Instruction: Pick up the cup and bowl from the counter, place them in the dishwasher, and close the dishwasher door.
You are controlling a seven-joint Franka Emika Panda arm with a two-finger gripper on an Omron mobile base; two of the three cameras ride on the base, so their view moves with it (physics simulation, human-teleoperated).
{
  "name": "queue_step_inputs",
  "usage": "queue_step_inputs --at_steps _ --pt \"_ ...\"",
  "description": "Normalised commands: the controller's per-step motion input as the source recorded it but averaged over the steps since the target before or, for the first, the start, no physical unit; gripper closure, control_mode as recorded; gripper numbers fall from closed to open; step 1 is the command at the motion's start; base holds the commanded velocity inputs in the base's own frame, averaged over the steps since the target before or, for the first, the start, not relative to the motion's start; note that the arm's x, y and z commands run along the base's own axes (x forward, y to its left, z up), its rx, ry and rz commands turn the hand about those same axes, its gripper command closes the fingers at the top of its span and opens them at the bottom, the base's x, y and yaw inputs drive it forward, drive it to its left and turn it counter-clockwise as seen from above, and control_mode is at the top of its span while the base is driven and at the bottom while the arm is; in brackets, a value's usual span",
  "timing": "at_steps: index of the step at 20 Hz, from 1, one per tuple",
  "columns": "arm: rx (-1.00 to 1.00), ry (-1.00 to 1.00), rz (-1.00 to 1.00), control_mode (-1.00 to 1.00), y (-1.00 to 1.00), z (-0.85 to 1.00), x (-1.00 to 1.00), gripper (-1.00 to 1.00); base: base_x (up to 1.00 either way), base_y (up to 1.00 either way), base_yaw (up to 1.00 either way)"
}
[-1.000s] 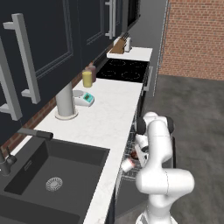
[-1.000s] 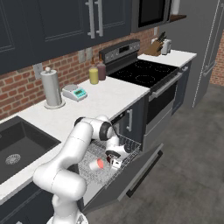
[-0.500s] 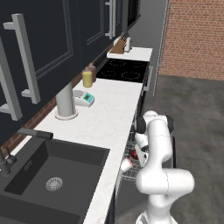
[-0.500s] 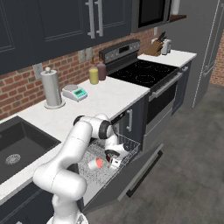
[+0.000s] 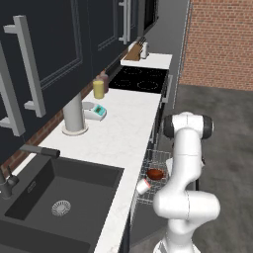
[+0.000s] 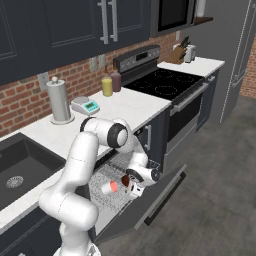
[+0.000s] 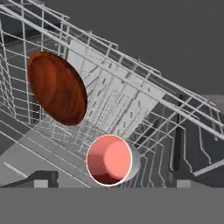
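You will find the cup [image 7: 109,160] lying on its side in the dishwasher rack [image 6: 107,172], its pink mouth turned toward the rack's outer edge. The bowl [image 7: 57,87] sits just beside it, nearer the outer edge of the same rack and apart from the cup. The dishwasher door [image 6: 145,205] hangs open below. Your gripper [image 6: 134,186] sits over the rack's outer edge — its fingers spread, holding nothing. The counter [image 5: 126,131] carries a yellow jar [image 5: 99,89] near its back edge.

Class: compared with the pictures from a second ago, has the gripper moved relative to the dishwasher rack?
Yes. In the right base view the gripper has drawn back from the cup toward the rack's door-side edge.
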Motion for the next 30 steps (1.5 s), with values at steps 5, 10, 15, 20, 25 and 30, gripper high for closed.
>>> queue_step_inputs --at_steps 5,10,15,20,25,30 --pt "0.21 -0.06 0.00 -1.00 -0.48 1.00 -0.62 -1.00 0.00 0.00 0.00" --pt "0.23 0.00 0.00 -1.00 -0.79 0.99 -0.48 -1.00 0.00 0.00 0.00" --pt "0.27 0.07 -0.03 -1.00 -0.99 0.81 -0.36 -1.00 0.00 0.00 0.00" --pt "0.25 0.11 -0.04 -1.00 -1.00 0.18 -0.38 -1.00 0.00 0.00 0.00" --pt "0.16 0.15 -0.03 -1.00 -0.99 -0.40 -0.28 -1.00 0.00 0.00 0.00" --pt "0.13 0.13 -0.01 -1.00 -0.78 -0.76 -0.12 -1.00 0.00 0.00 0.00"
